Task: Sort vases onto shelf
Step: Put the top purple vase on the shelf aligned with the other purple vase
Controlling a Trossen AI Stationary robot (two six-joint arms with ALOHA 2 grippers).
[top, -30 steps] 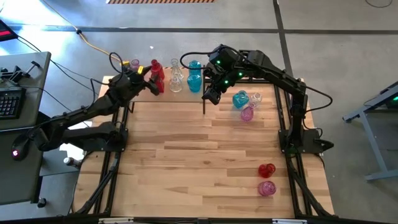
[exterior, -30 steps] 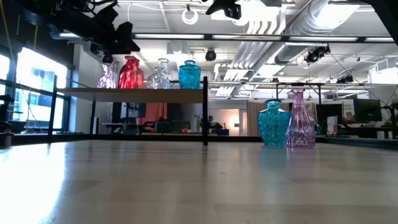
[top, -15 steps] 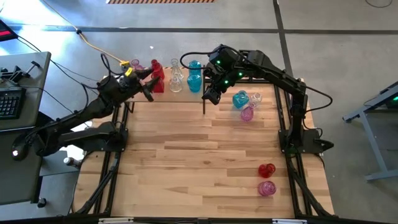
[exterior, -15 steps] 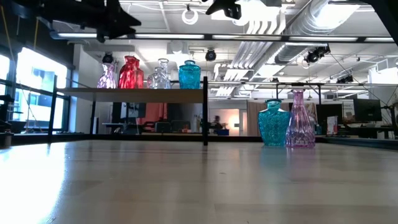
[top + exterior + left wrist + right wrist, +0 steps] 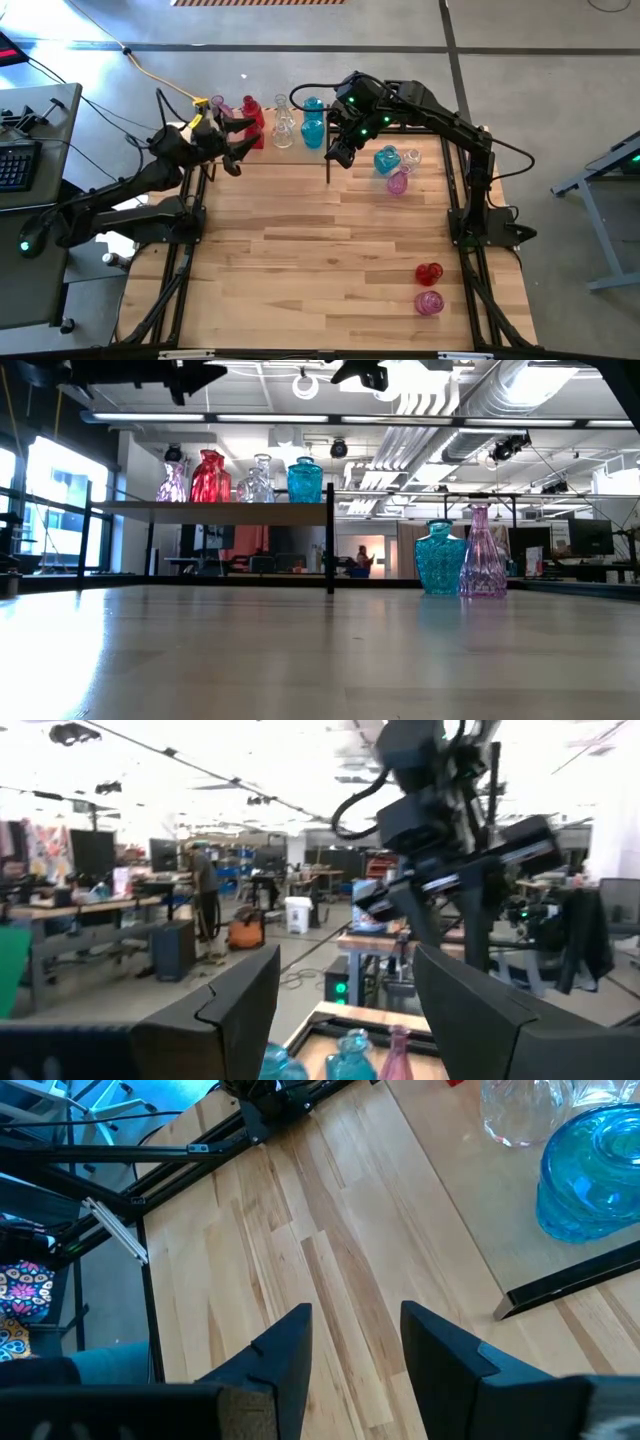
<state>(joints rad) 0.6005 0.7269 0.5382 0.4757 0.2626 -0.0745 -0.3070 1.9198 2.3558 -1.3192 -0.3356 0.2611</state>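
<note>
The shelf (image 5: pixel 290 150) stands at the table's far left. On it stand a pink vase (image 5: pixel 217 103), two red vases (image 5: pixel 250 115), two clear vases (image 5: pixel 283 125) and two teal vases (image 5: pixel 313 120), in two rows (image 5: pixel 210 477). My left gripper (image 5: pixel 238 143) hangs open just left of the red vases, raised, with nothing between its fingers (image 5: pixel 215 1010). My right gripper (image 5: pixel 338 157) hangs open above the shelf's right front corner, also empty (image 5: pixel 355 1350). A teal vase (image 5: pixel 387 160), a clear one (image 5: pixel 410 157) and a pink one (image 5: pixel 398 183) stand on the table right of the shelf.
A red vase (image 5: pixel 429 273) and a pink vase (image 5: pixel 429 302) stand near the table's right front. The shelf's black corner post (image 5: pixel 328 165) is beside my right gripper. The middle and near left of the wooden tabletop (image 5: pixel 300 260) hold nothing.
My left gripper has shifted slightly toward the table's near side, risen, and tipped its fingers upward. It has stayed open and empty. The vases have not moved.
</note>
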